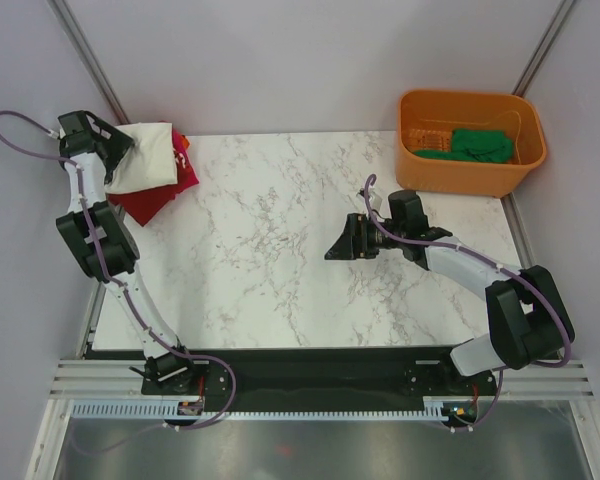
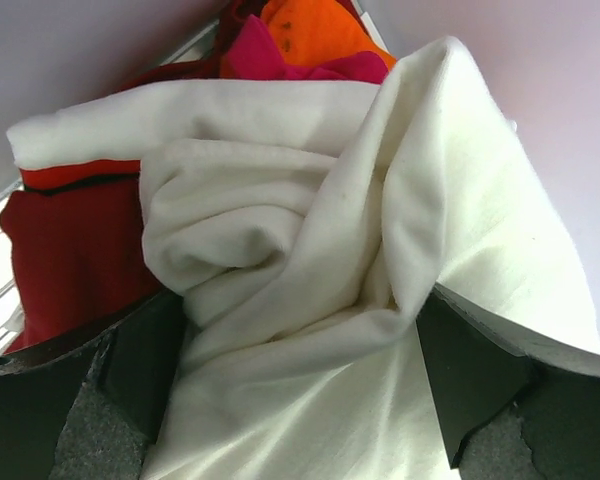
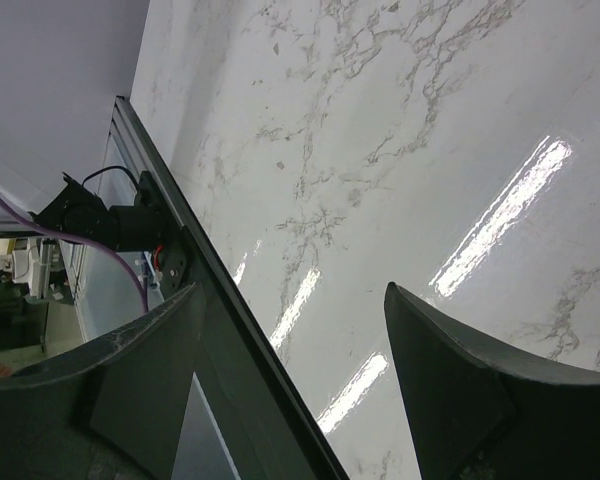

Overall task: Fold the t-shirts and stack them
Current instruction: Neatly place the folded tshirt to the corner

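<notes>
A cream-white t-shirt (image 1: 145, 150) lies bunched on a dark red t-shirt (image 1: 158, 200) at the table's far left corner. My left gripper (image 1: 120, 145) is down on this pile. In the left wrist view the cream-white t-shirt (image 2: 310, 220) fills the gap of my left gripper (image 2: 305, 400), whose jaws stand wide open, and the cloth touches both fingers (image 2: 145, 360). Beside it show the dark red t-shirt (image 2: 70, 260) and, behind it, a magenta-pink t-shirt (image 2: 280, 62). A green t-shirt (image 1: 480, 145) lies in the orange tub. My right gripper (image 1: 338, 245) (image 3: 292, 300) hangs open and empty over the marble.
The orange tub (image 1: 460, 178) stands at the far right corner. A piece of orange cloth (image 2: 320, 30) shows behind the pile. The marble table (image 1: 270, 250) (image 3: 400, 120) ends in a dark rail (image 3: 230, 330) at its near edge. Purple walls close in on both sides.
</notes>
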`<state>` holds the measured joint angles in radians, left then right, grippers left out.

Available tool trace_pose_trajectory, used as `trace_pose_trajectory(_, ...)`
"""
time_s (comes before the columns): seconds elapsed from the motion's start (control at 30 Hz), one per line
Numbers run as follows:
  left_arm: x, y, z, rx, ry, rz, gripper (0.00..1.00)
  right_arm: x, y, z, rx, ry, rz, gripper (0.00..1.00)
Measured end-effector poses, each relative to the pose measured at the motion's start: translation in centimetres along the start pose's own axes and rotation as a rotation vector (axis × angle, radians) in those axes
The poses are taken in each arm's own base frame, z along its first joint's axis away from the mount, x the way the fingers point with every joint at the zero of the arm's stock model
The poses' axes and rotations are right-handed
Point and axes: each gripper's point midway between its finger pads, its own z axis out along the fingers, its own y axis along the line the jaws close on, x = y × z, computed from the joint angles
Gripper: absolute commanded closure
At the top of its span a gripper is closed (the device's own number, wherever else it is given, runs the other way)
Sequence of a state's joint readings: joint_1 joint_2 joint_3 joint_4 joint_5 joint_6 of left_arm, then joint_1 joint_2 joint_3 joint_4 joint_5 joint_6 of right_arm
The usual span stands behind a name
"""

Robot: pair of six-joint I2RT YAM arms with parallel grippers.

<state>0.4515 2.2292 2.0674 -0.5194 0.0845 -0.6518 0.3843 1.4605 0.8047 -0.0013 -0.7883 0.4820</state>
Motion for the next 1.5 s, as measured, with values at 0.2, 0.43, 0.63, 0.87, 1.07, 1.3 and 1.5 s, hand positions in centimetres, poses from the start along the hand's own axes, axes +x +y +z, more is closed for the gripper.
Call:
trace_pose_trajectory(0.2,-0.9,1.2,-0.5,-0.068,-0.043,0.033,0.0,-0.2,0.1,0.0,-0.005,-0.007,-0.005,0.19)
trace_pose_trajectory(0.43,-2.5,1.7,-1.9,-0.107,-0.093,0.055,0.0,-0.3,0.5,0.1,-0.017,-0.009,-0.008,0.19)
trace_pose_trajectory(0.63,-2.7,1.7,-2.0,-0.107,-0.097,0.061,0.0,-0.6,0.8,0.2,-0.028,-0.02,-0.015,0.19)
trace_pose_trajectory(0.87,-3.2,1.9,-4.6,-0.106,-0.114,0.055,0.0,-0.6,0.9,0.1,-0.035,-0.02,-0.016,0.19)
trace_pose_trajectory(1.07,-7.4,1.9,-11.3,-0.097,-0.245,0.022,0.0,-0.5,1.1,0.2,-0.042,-0.016,-0.018,0.18)
trace_pose_trajectory(1.3,-9.4,1.7,-18.9,-0.052,-0.378,-0.052,0.0,-0.5,1.7,0.1,-0.053,-0.017,-0.028,0.18)
trace_pose_trajectory(1.5,-3.5,2.2,-23.5,0.007,-0.353,-0.066,0.0,-1.1,4.4,-1.0,-0.09,-0.056,-0.081,0.16)
